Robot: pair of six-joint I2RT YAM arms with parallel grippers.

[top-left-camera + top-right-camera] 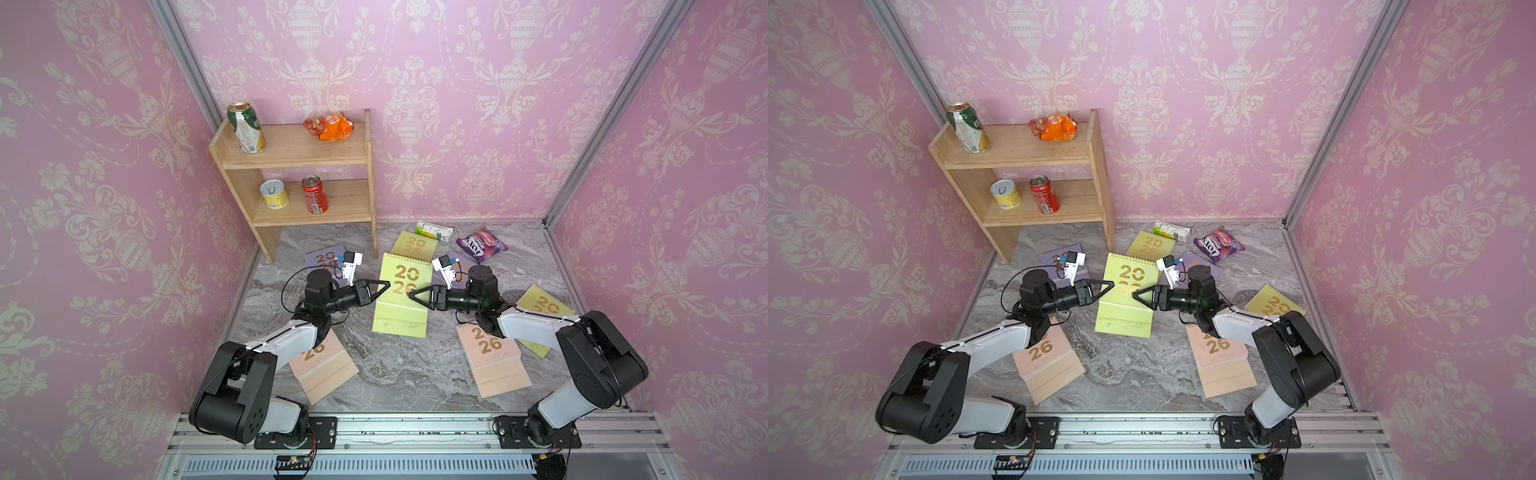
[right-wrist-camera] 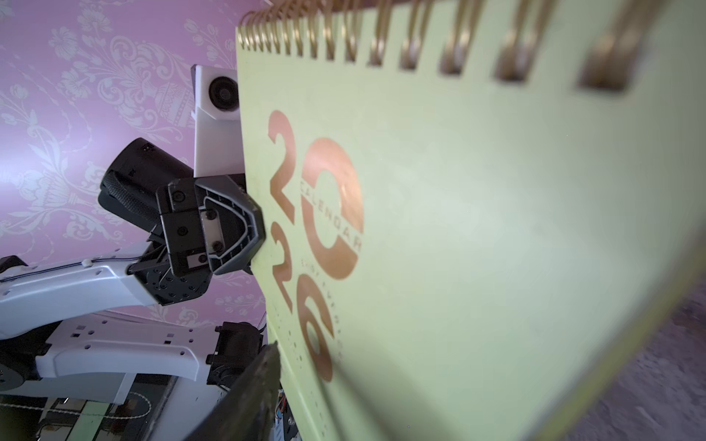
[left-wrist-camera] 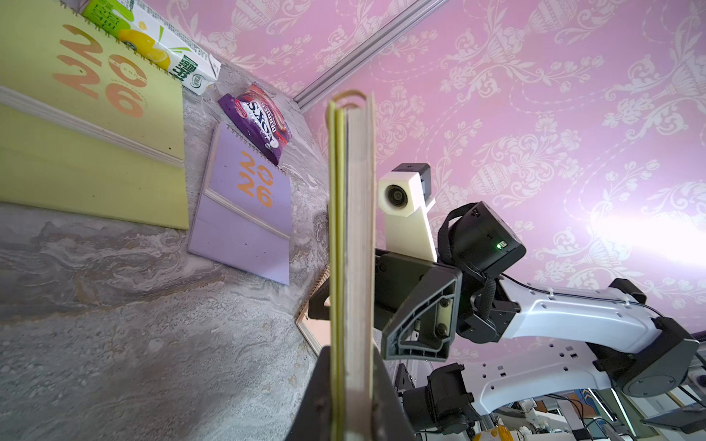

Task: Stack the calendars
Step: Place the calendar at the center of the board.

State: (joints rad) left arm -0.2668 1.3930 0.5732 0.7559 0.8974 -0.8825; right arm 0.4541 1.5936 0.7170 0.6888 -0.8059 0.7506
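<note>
The job has only just begun, I think. On the grey counter [image 1: 395, 374] there is no pile yet. One green calendar, the held calendar [image 1: 400, 322], is up in the air over the middle of the counter with its cover facing up. Six more lie flat around it. A second green calendar [image 1: 415, 243] is at twelve o'clock and a third green calendar [image 1: 546, 303] is at three. A lilac calendar [image 1: 322, 255] is at ten and the other lilac calendar [image 3: 244, 229] is at one. A peach calendar [image 1: 328, 370] is at seven and the other peach calendar [image 1: 496, 365] is at five. None of them looks put on top of another, so all seven need to go into one pile. My guess is that the held one must first be set down on one of the others. The left gripper [image 1: 386, 285] has the held calendar by its nine o'clock edge, and its fingers [image 3: 317, 401] are squeezed tight on the pages. The right gripper [image 1: 412, 296] is at the three o'clock edge with a finger on each side. I cannot tell if those fingers [image 3: 420, 317] pinch it or are only close. The packet [image 1: 482, 245] and the carton [image 1: 434, 230], near one o'clock, are not part of the pile.
</note>
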